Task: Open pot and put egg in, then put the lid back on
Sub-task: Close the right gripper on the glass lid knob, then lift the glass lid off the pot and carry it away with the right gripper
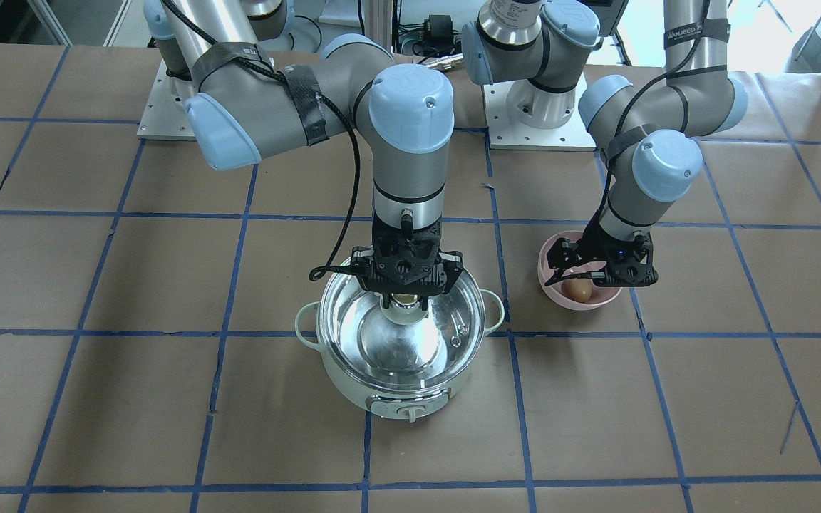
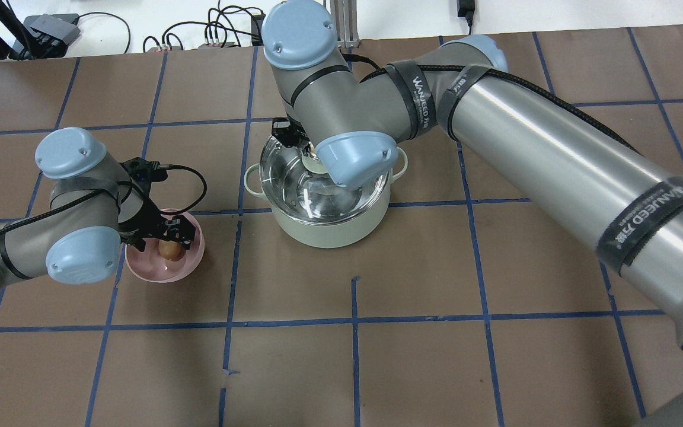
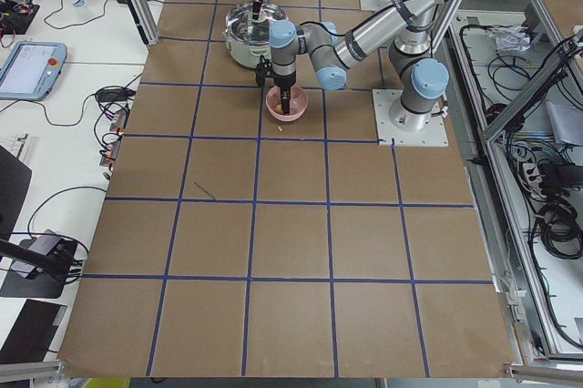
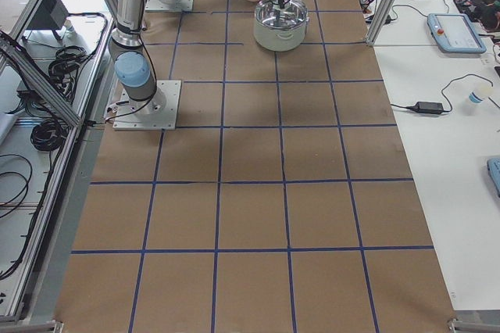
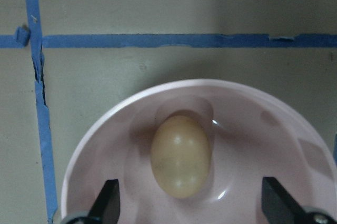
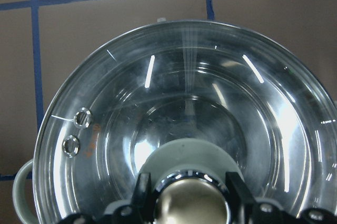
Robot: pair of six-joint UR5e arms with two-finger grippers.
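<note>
Pinched by the right gripper [image 6: 188, 199]: the shiny, beige-topped knob [image 6: 192, 208] of the large round clear glass lid [image 6: 184, 98], with jaws pressed to both sides of it. Seated, by the look of it, on the round pale mint-green electric pot [image 1: 353, 388], not yet raised. Step in hand, then: opening the pot. Calls next for a straight lift clear of the rim, then a carry aside without knocking glass on steel.

Over to the left gripper [image 5: 190, 201]: spread wide, holding nothing, hanging low over a shallow pink bowl [image 5: 274, 129]. Lying between the black fingertips [image 5: 109, 200] and a little ahead of them: the small brown-tan oval egg [image 5: 180, 155], at the bowl's bottom, touched by neither. Needs a short drop and a gentle close. Smooth and rounded, so likely to roll under an uneven squeeze. Bowl near the pot on the brown taped table [image 1: 168, 399], toward the robot's left.
</note>
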